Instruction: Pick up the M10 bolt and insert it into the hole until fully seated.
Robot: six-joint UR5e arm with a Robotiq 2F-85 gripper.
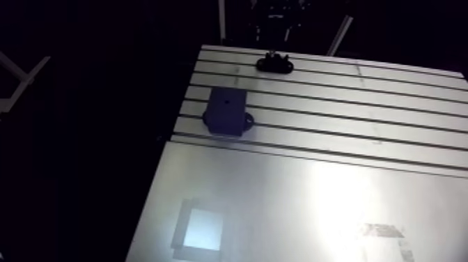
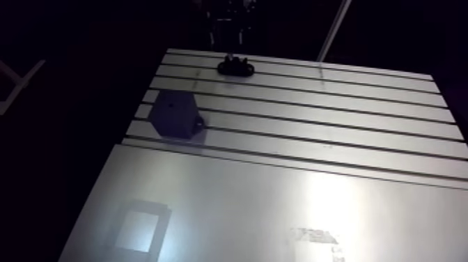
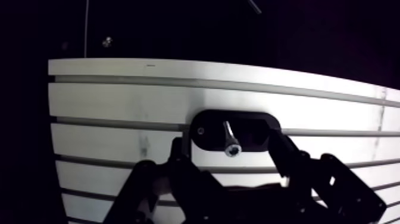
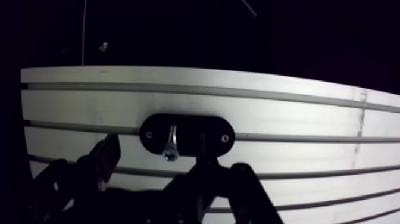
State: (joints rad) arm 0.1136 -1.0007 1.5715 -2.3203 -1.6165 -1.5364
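Note:
The M10 bolt (image 3: 230,142) stands in a black oval holder (image 3: 205,129) with its shiny head towards the wrist camera. My gripper (image 3: 228,154) is open, and its dark fingers (image 3: 178,156) flank the bolt without touching it. In the arm view the holder (image 1: 274,64) sits near the table's far edge, with the arm's dark wrist coming down over it. A dark block (image 1: 225,111) with a small hole in its top face stands on the slotted table, nearer and to the left of the holder.
The slotted aluminium table (image 1: 348,104) ends just behind the holder and close to the left of the block. A smooth metal plate (image 1: 278,209) covers the near half, with a bright square patch (image 1: 203,230) and a small label (image 1: 381,230) on it.

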